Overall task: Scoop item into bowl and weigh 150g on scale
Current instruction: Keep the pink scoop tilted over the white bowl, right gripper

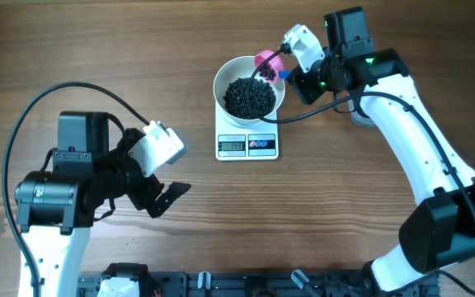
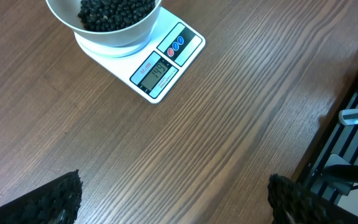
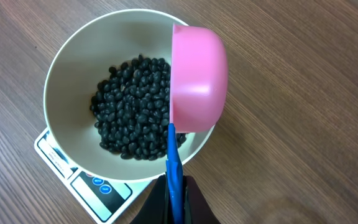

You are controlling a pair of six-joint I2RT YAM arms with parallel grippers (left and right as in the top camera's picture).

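At the right pincer [image 3: 176, 200], we see both fingers clamped narrow on the blue handle [image 3: 174, 158] of a pink scoop [image 3: 197, 81]. We find the scoop turned on its side, its hollow facing the middle of the bowl [image 3: 67, 68] and its cup lying across the bowl's rim on the side nearest the pincer. We cannot tell whether scoop and rim touch. Just beyond the scoop, the beans [image 3: 132, 106] lie as a loose black pile in the bottom of the white bowl, with bare white wall showing all round them. We see the bowl sitting on the scale [image 2: 188, 53], covering most of its top. The grey display [image 2: 156, 71] and the small red and blue buttons [image 2: 176, 46] stay uncovered on its front edge. We cannot read the digits with certainty. Well apart from all this, the left pincer [image 2: 174, 199] hangs over bare wooden bench [image 1: 97, 49], spread wide and holding nothing. Its dark ribbed fingertips [image 2: 55, 199] show at the lower corners of its wrist view.
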